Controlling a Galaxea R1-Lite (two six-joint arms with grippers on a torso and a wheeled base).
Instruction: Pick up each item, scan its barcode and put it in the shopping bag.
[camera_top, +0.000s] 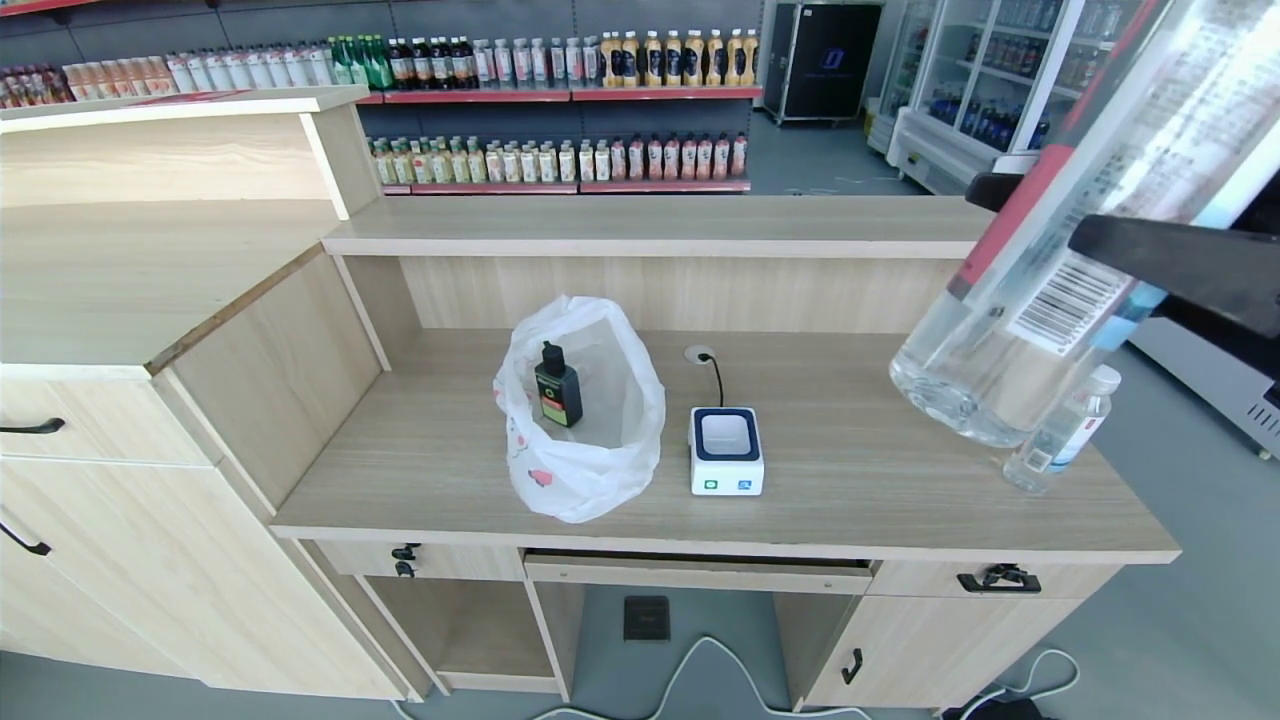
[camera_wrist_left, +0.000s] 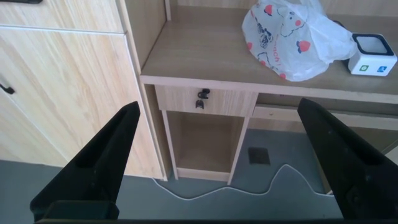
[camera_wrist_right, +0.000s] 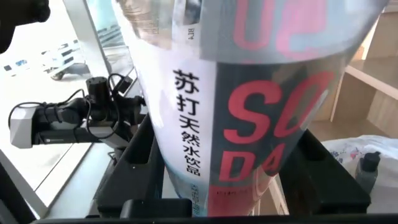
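Fingers (camera_wrist_left: 99, 168) of the left gripper (camera_wrist_left: 217, 107) stand wide apart with nothing between them, low before the counter (camera_top: 850, 470). On the counter, left to right: bag (camera_top: 560, 480) with a dark bottle (camera_top: 557, 388) upright inside, scanner (camera_top: 726, 450) just beside it, small bottle (camera_top: 1060, 435) upright near the right edge. Right gripper (camera_top: 1030, 215) clamps the soda bottle (camera_top: 1000, 330) — tilted, base lower left, barcode showing — aloft at the right, apart from the scanner.

The pale wood-grain counter (camera_top: 850, 440) looks smooth and matt. The thin white plastic shopping bag (camera_top: 590, 470) is translucent, crinkled and faintly shiny. The large clear plastic soda bottle (camera_top: 1010, 330) is glossy, with a slick printed label. The small white plastic scanner box (camera_top: 727, 470) has a smooth shell.
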